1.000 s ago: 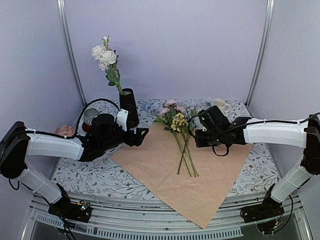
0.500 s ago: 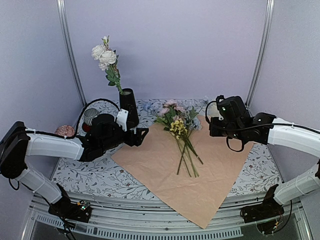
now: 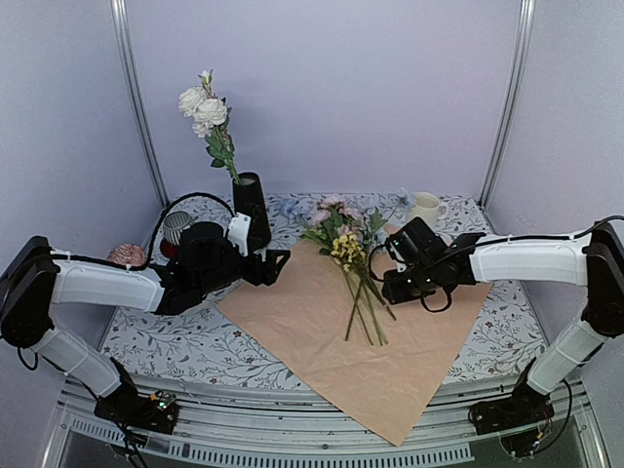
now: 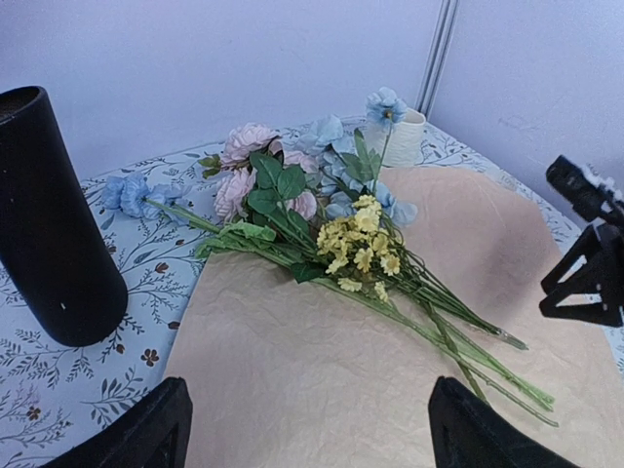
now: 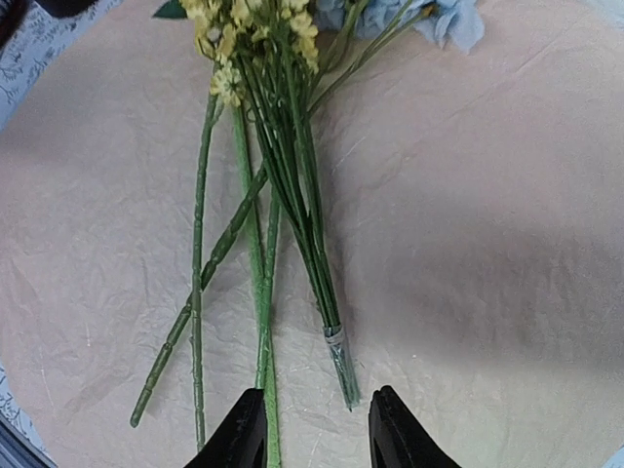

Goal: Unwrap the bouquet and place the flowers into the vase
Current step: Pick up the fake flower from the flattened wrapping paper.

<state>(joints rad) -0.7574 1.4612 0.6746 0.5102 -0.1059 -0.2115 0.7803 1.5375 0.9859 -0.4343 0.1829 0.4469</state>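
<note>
The flowers (image 3: 343,239) lie loose on the unfolded tan paper (image 3: 390,370), blooms toward the back and stems (image 5: 258,224) toward the front. A white-flowered stem (image 3: 207,109) stands in the black vase (image 3: 252,208) at the back left. My left gripper (image 3: 283,260) hovers open at the paper's left edge, right of the vase (image 4: 49,224); its fingertips (image 4: 161,429) hold nothing. My right gripper (image 5: 317,439) is low over the stem ends, jaws partly apart. The taped end of a thin stem bundle (image 5: 336,346) lies just ahead of the gap, ungripped.
A cream mug (image 3: 426,207) stands at the back right behind the right arm. A striped grey cup (image 3: 175,226) and a pink object (image 3: 127,255) sit at the far left, behind the left arm. The floral tablecloth (image 3: 175,341) shows around the paper.
The right gripper left the stems, lifted back to the right, then came down again at the stem ends with its jaws opened. The thin stem bundle now lies further right. The left arm stayed still.
</note>
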